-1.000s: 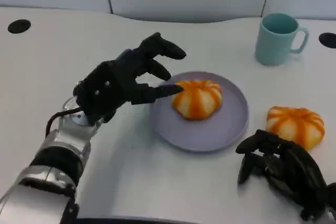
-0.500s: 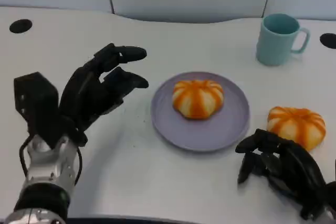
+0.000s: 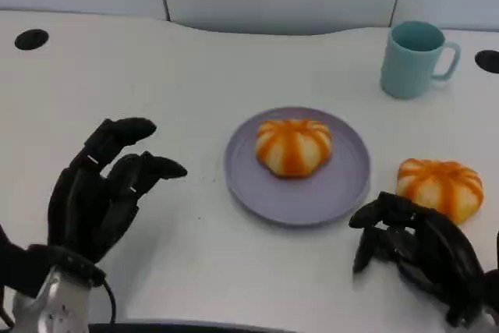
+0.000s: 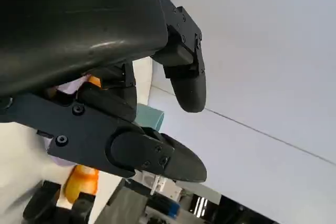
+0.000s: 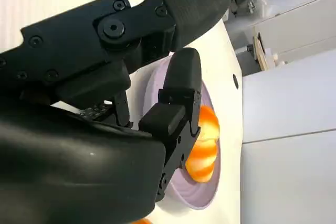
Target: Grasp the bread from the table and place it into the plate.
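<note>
I've pulled my left hand [image 3: 101, 193] back from the plate [image 3: 343, 193] to the near left, fingers apart and empty. One bread [image 3: 294, 146] sits on the plate, so that placement looks done; my right hand [image 3: 417, 255] rests curled, holding nothing, beside the second bread [image 3: 439, 185] on the worktop [image 3: 234, 60].

No writing, label, brand, number or sign can be read on anything in these pictures.
</note>
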You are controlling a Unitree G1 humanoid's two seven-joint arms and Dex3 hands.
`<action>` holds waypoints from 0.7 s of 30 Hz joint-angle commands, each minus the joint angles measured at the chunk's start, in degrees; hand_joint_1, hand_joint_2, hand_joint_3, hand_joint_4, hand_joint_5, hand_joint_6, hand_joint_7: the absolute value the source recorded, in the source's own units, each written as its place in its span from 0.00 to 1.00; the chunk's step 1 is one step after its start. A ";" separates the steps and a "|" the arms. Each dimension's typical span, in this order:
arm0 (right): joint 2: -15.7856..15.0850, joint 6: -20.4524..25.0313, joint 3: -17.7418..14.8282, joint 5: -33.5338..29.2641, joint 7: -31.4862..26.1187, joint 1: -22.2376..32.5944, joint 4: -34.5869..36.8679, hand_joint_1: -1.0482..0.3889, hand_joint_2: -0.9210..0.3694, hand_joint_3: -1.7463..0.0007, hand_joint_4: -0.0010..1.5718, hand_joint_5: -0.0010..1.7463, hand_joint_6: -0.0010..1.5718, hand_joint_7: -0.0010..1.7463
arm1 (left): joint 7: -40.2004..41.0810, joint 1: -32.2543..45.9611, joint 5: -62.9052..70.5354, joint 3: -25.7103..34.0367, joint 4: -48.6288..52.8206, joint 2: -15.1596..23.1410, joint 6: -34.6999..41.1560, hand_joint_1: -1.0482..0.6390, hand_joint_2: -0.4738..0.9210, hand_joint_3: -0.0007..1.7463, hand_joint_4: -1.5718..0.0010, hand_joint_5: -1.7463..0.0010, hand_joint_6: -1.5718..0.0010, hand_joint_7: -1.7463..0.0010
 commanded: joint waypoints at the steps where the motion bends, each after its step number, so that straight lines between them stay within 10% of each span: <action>1: -0.71 1.03 0.17 -0.65 -0.71 2.07 0.44 0.35 0.00 0.93 0.41 0.92 0.46 0.61 | 1.30 4.51 -2.54 1.36 -4.33 -0.93 3.27 0.20 1.00 0.01 0.68 0.07 0.74 0.24; 21: -1.44 -0.14 -0.23 -0.38 0.31 1.48 2.15 0.37 0.00 0.92 0.42 0.90 0.45 0.60 | 5.58 11.38 -3.65 4.27 -5.76 -5.64 3.28 0.33 0.97 0.00 0.63 0.00 0.74 0.00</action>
